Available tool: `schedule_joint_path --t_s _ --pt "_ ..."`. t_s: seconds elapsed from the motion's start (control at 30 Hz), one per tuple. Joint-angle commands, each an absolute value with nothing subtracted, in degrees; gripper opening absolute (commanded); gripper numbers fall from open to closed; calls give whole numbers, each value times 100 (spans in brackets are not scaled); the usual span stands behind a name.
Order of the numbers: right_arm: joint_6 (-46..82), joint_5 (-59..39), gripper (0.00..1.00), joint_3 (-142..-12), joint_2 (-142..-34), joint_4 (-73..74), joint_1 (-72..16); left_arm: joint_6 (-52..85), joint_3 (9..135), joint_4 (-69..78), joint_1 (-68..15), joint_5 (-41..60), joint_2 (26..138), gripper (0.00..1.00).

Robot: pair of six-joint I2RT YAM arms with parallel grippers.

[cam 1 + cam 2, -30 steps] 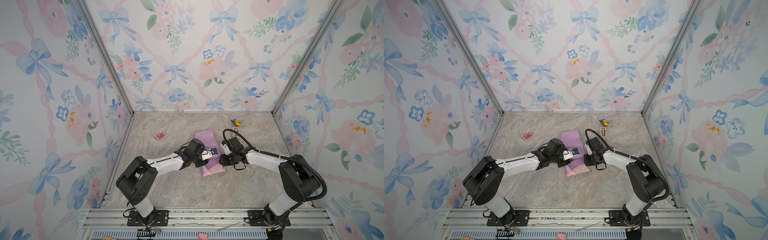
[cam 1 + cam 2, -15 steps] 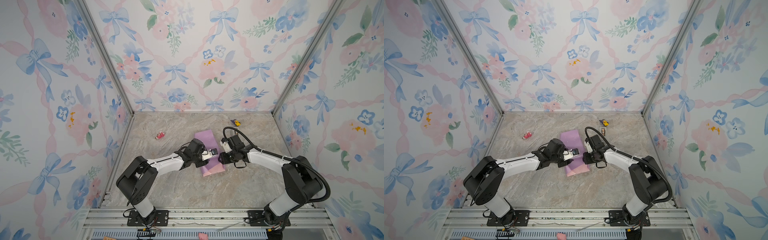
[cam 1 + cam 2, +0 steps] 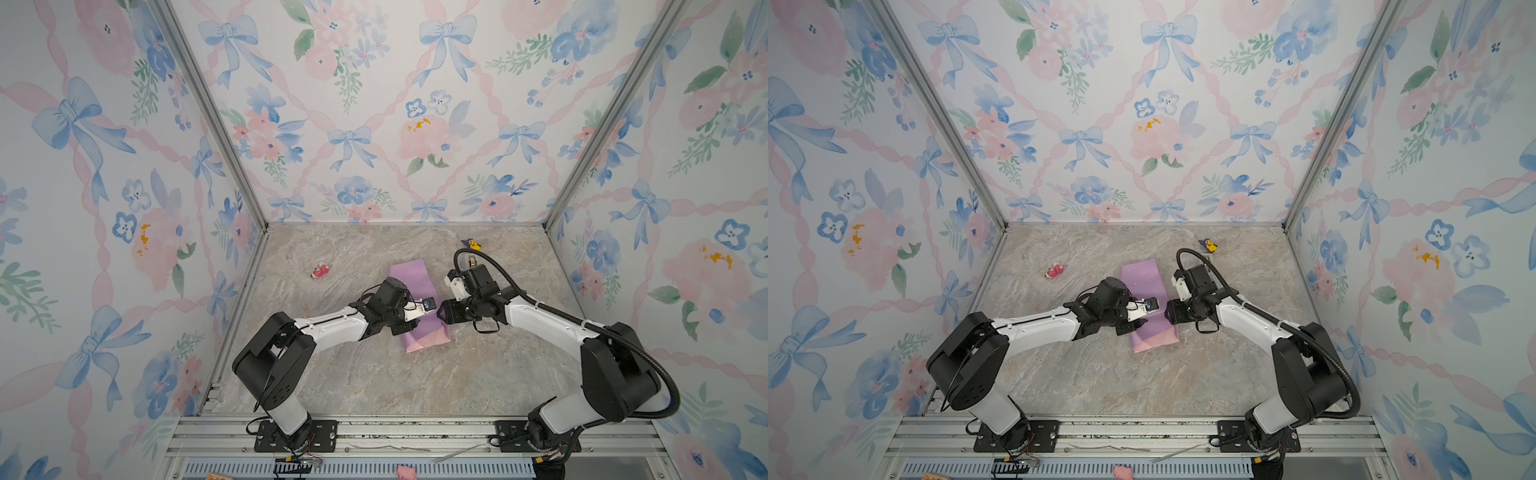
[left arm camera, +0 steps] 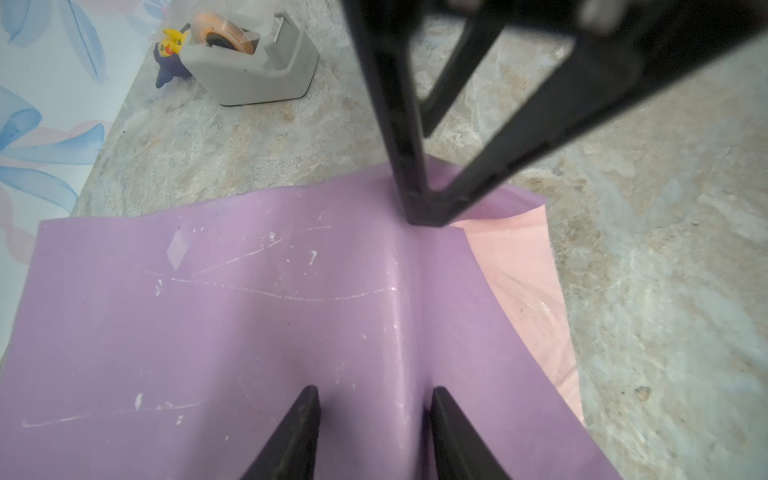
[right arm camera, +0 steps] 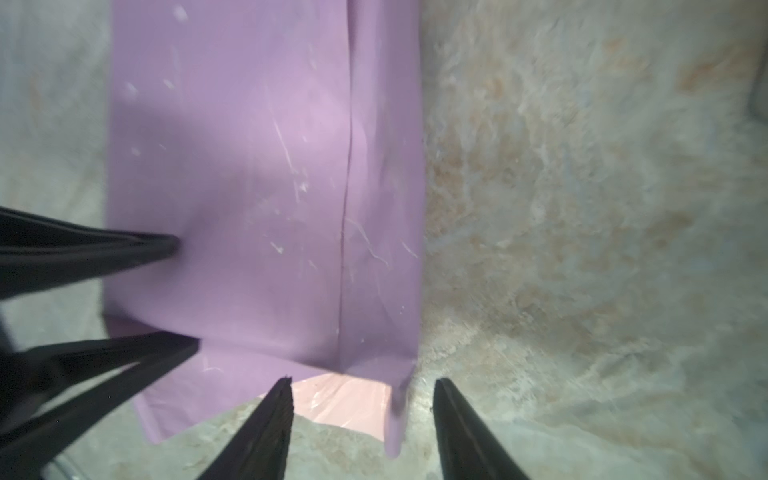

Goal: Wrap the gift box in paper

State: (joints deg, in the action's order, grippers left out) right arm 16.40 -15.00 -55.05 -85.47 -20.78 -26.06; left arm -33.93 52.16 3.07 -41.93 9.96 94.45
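Note:
The paper [image 3: 409,276] [image 3: 1142,276] lies folded into a long lilac parcel on the marble floor, with a pale pink flap [image 3: 432,338] at its near end. The gift box is hidden, and I cannot tell whether it lies under the paper. My left gripper [image 4: 374,395] [image 3: 430,307] rests on top of the paper [image 4: 208,311], open, with a raised crease between its fingers. My right gripper [image 5: 363,392] [image 3: 442,313] is open at the parcel's right near corner. A loose lilac corner flap [image 5: 395,415] hangs between its fingers, and they do not grip it.
A grey tape dispenser [image 4: 249,70] and a small yellow and purple toy [image 3: 469,244] [image 3: 1209,245] stand at the back right. A small red toy [image 3: 320,271] [image 3: 1054,271] lies at the left. Flowered walls close in three sides.
My right gripper's jaws have opened wider at the parcel's corner. My right arm has risen a little, my left arm has stayed where it was, and the left gripper is unchanged.

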Motion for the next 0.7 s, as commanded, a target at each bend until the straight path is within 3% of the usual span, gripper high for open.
schedule_joint_path --t_s 0.0,0.27,0.37,0.5,0.67 --pt "2133 -2113 59 -5798 -8531 -2040 -2284 -3430 5089 305 -4235 1189 9455 46" --pt "2033 -1859 55 -6960 -9929 -2561 -2501 -3344 5058 500 -4228 1225 9300 47" --pt "1946 -1666 46 -7127 -10256 -2809 -2573 -3218 5038 639 -4234 1182 9168 49" --pt "2072 -1508 33 -6939 -10254 -2851 -2603 -2540 4945 947 -4220 1042 8766 52" --pt "2554 -1433 30 -6425 -9855 -2610 -2645 -1389 4659 1130 -4075 613 8123 56"
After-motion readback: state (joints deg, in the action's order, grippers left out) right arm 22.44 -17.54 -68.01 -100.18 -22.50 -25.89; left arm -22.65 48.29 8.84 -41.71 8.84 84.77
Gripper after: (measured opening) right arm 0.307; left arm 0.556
